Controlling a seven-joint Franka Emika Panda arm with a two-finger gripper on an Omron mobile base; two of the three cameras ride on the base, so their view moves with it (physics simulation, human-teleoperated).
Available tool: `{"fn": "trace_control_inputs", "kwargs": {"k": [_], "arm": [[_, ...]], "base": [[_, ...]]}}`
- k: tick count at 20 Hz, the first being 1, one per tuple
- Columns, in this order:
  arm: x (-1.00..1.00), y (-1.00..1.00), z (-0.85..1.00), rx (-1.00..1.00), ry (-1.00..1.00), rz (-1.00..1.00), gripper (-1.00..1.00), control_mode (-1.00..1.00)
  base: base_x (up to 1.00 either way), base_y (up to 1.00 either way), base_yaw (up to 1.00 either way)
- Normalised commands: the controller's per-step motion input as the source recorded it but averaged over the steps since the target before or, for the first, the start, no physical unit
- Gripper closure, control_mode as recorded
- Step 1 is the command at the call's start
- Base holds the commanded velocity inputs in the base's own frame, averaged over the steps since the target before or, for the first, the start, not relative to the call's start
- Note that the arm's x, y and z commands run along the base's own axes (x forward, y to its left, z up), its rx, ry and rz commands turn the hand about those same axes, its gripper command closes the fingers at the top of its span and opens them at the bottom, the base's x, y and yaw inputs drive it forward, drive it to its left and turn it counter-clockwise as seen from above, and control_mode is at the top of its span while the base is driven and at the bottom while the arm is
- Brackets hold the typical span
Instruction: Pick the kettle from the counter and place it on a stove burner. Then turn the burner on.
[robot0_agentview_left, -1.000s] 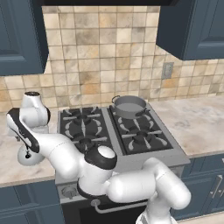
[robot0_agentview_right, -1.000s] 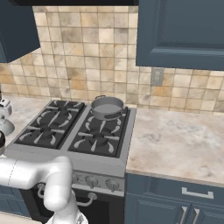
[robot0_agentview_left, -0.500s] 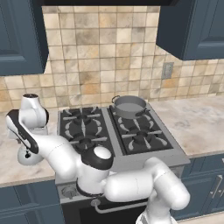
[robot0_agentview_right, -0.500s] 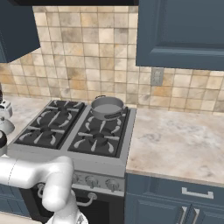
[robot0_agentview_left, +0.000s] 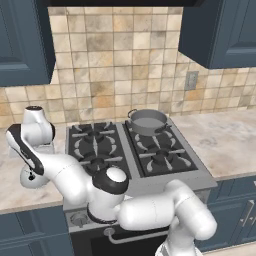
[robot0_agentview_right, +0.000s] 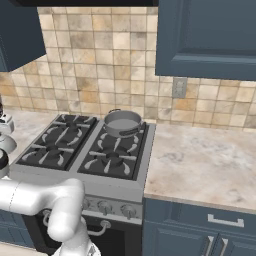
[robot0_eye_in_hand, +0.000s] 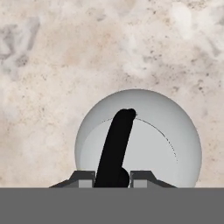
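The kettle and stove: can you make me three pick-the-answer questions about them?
1. Where is the kettle?
A. on the counter
B. on a burner
C. in the pot

2. How many burners has the stove?
A. two
B. four
C. six

3. What is the gripper doing?
A. hanging open over the pot
B. shut on the kettle's black handle
C. turning a knob

A: marbled stone lies all around the kettle.
B: four round grates show.
B: both fingertips sit against the handle.
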Motion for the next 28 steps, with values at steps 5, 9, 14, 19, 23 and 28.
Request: {"fn": "trace_control_inputs", "kwargs": {"k": [5,9,14,19,23,28], "arm": [[0.00,0.00,0.30,0.00,-0.10,0.00,1.00,-1.00],[-0.08,-0.06,0.46,0.00,-0.12,-0.02,1.00,-1.00],[-0.26,-0.52,0.17,-0.01,-0.02,-0.09,1.00,-1.00],[-0.24,-0.80,0.02,0.00,0.00,-0.11,1.00,-1.00],[-0.07,-0.97,0.04,0.00,-0.02,-0.11,1.00,-1.00],[0.00,-0.96,0.04,0.00,-0.06,-0.11,1.00,-1.00]], "base": [[0.00,0.00,0.00],[0.00,0.00,0.00],[0.00,0.00,0.00],[0.00,0.00,0.00],[0.00,0.00,0.00],[0.00,0.00,0.00]]}}
